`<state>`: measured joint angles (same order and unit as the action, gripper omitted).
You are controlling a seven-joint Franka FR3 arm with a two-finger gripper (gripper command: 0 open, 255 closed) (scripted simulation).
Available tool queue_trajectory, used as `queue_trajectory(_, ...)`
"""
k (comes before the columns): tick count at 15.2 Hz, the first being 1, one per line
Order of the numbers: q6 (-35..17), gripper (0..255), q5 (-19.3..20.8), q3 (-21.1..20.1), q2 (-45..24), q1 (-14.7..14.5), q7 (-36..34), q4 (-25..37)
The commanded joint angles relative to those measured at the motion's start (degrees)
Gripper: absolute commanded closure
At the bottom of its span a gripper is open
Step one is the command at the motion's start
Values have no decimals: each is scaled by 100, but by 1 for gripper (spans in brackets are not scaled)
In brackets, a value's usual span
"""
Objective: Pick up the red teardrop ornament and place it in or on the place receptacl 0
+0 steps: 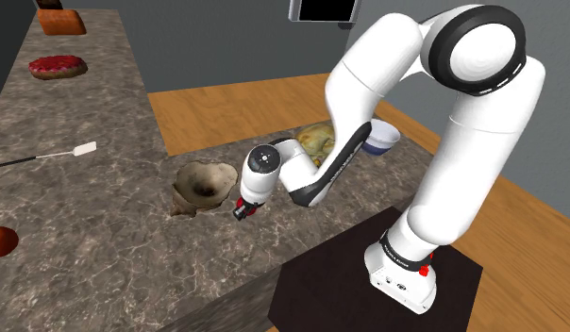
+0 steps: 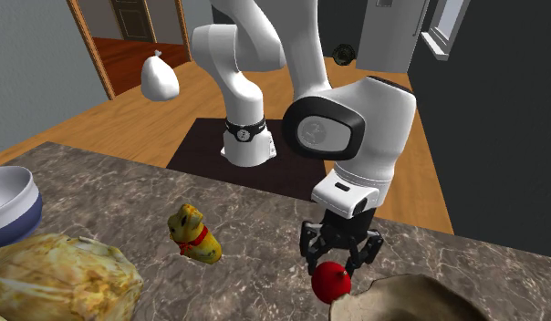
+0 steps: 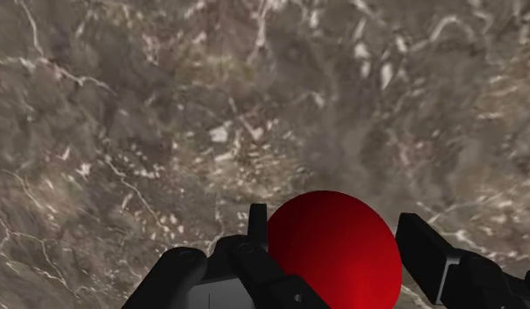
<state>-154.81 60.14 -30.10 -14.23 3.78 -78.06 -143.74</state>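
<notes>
Red ornament (image 3: 335, 250) is clasped between the fingers of the gripper (image 2: 339, 264), just above the countertop (image 1: 104, 217). Carry step is judged in hand. Next, a short move over the adjacent brownish bowl (image 1: 203, 184) is needed, then release.

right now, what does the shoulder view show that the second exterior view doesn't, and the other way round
Shoulder view adds: a white spatula, a red-topped donut, a brown loaf and a red round thing at its left edge, all further along the counter.
Second exterior view adds: a yellow bear figurine with a red scarf, and a white bag-shaped thing above the wooden floor behind.
Both: the fingers clasping the red ornament beside the rough bowl, plus the blue-rimmed bowl and the pale leafy lump.
</notes>
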Motion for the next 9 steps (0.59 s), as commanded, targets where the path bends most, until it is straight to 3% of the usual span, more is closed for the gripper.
queue_trajectory(1,10,255,-249,-92,148,65,208,-58)
queue_trajectory(9,127,255,-1709,-538,973,331,1398,-296)
